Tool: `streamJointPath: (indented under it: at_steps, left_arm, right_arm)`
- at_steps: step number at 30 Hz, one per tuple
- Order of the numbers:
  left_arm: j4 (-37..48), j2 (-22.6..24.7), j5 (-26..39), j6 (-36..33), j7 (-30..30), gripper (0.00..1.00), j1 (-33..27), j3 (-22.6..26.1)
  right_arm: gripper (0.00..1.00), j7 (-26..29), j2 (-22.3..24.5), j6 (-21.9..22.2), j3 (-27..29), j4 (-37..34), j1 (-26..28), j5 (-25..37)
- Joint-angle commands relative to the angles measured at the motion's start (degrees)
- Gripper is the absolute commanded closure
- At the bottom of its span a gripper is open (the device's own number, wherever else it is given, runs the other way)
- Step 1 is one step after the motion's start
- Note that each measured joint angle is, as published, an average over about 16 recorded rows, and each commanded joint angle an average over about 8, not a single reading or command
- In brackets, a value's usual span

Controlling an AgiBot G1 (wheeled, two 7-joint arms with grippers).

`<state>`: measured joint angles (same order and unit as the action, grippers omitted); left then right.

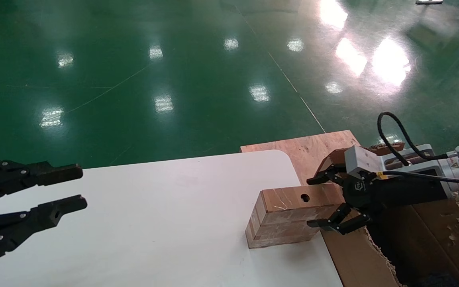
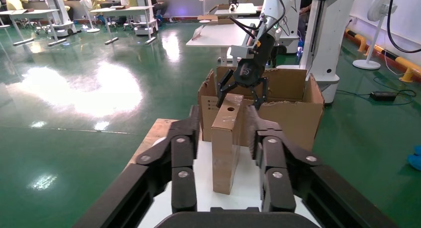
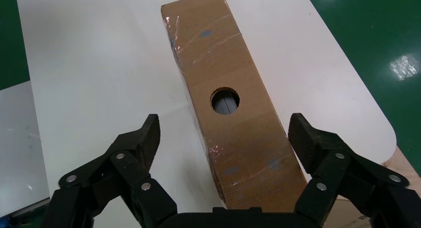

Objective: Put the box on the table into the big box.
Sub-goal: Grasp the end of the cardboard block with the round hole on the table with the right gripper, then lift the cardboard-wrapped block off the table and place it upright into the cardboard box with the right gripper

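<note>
Right gripper [image 1: 330,201], fingers spread, straddles the near end of the holed box [image 1: 289,217], whose long axis runs straight away from it; left gripper [image 1: 70,189], slightly open, well apart.

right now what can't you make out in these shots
- What lies inside the small box: the right wrist view shows only a bit of something grey through its round hole.
- The bottom of the big box: in the head view the right gripper, open around the small box's end, and its arm cover part of it; the frame edge cuts off the rest.
- The black print on the big box's side in the left wrist view: too small to read.
- The left gripper, slightly open over the table: its arm is cut off.
</note>
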<state>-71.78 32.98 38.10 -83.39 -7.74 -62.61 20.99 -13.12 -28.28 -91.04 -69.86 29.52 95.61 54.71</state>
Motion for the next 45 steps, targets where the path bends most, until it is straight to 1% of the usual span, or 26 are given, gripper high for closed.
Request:
streamJointPath:
  at_steps: [1, 22, 26, 29, 32, 37, 41, 45]
  left_arm:
    - [0.0, 0.0, 0.0, 0.0, 0.0, 0.0, 0.0, 0.0]
    - [0.0, 0.0, 0.0, 0.0, 0.0, 0.0, 0.0, 0.0]
    - [0.0, 0.0, 0.0, 0.0, 0.0, 0.0, 0.0, 0.0]
    - [0.0, 0.0, 0.0, 0.0, 0.0, 0.0, 0.0, 0.0]
    - [0.0, 0.0, 0.0, 0.0, 0.0, 0.0, 0.0, 0.0]
    - [0.0, 0.0, 0.0, 0.0, 0.0, 0.0, 0.0, 0.0]
    - [0.0, 0.0, 0.0, 0.0, 0.0, 0.0, 0.0, 0.0]
    - [0.0, 0.0, 0.0, 0.0, 0.0, 0.0, 0.0, 0.0]
  right_arm:
    - [1.0, 0.0, 0.0, 0.0, 0.1, 0.1, 0.0, 0.0]
    - [1.0, 0.1, 0.1, 0.1, 0.3, 0.3, -0.2, 0.1]
    - [1.0, 1.4, 0.1, 0.3, 0.1, 0.4, -0.3, -0.3]
    - [1.0, 4.8, 0.6, 0.3, -0.1, 1.3, 0.5, -1.4]
    - [1.0, 10.0, 2.1, 0.1, -0.1, 3.0, 2.2, -3.4]
    - [1.0, 19.4, 6.9, 0.4, 0.6, 7.2, 6.2, -7.9]
    - [1.0, 25.8, 11.8, 1.4, 2.2, 11.2, 11.3, -8.7]
    - [1.0, 31.8, 17.6, 3.1, 5.0, 16.4, 18.5, -5.7]
